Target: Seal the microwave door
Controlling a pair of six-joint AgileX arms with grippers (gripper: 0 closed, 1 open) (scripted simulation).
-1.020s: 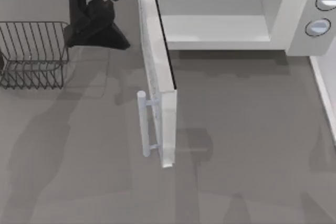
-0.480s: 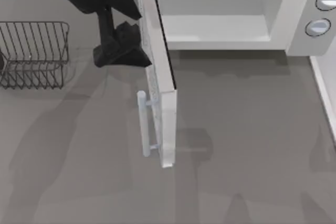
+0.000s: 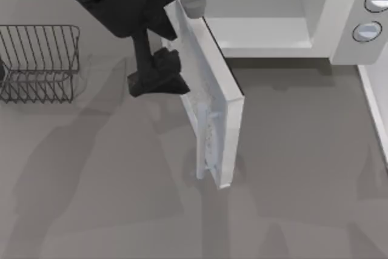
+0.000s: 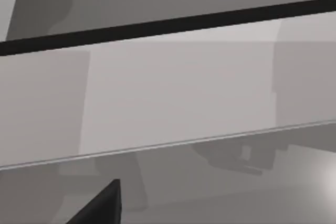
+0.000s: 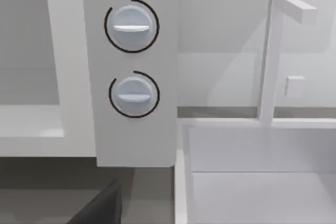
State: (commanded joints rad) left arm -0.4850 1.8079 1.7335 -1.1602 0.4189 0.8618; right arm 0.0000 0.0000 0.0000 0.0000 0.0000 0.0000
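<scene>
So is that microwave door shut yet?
No, open: the microwave door juts out from the microwave, its pale cavity exposed, with the left gripper beside it.

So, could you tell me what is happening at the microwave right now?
The left arm's claw is against the outer face of the microwave door, beside the handle, pushing it toward the microwave. The door has started to swing in but remains well open, the cavity exposed. A wire rack sits on the table's left. The right wrist view faces the knobs.
</scene>
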